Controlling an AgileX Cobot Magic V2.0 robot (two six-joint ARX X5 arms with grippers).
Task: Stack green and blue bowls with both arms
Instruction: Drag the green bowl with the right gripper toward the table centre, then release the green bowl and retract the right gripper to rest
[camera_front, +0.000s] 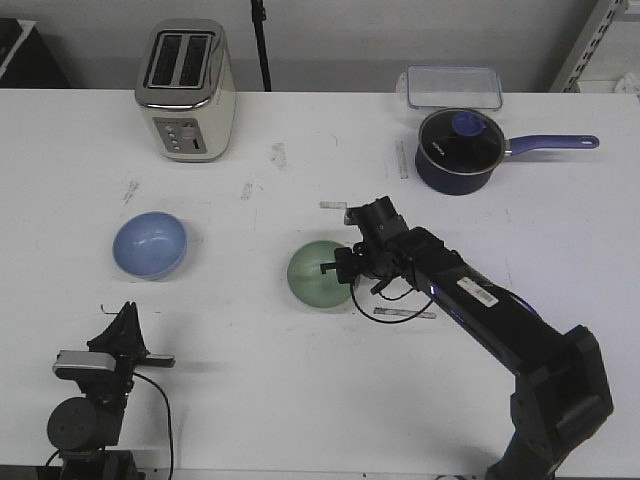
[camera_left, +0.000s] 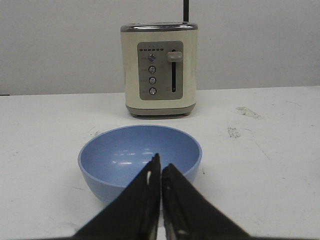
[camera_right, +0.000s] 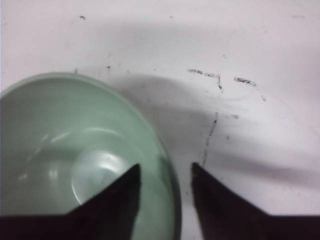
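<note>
Two fingers of the right hand (camera_right: 165, 187) straddle the green bowl (camera_front: 320, 276) rim at its right edge, apart, not yet clamped. Blue bowl (camera_front: 150, 245) sits well left on the counter (camera_front: 300, 380), just ahead of the left hand (camera_left: 161, 172), fingers together.

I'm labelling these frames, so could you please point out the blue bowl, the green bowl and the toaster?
blue bowl (camera_front: 149, 244): front view, inner floor.
green bowl (camera_front: 314, 273): front view, inside, left of the gripper.
toaster (camera_left: 160, 70): left wrist view, control panel.

White table (camera_front: 300, 400) carrying kitchenware.
Sitting on it: blue bowl (camera_front: 149, 245), green bowl (camera_front: 318, 276), toaster (camera_front: 187, 90), saucepan (camera_front: 459, 150), clear container (camera_front: 453, 87).
</note>
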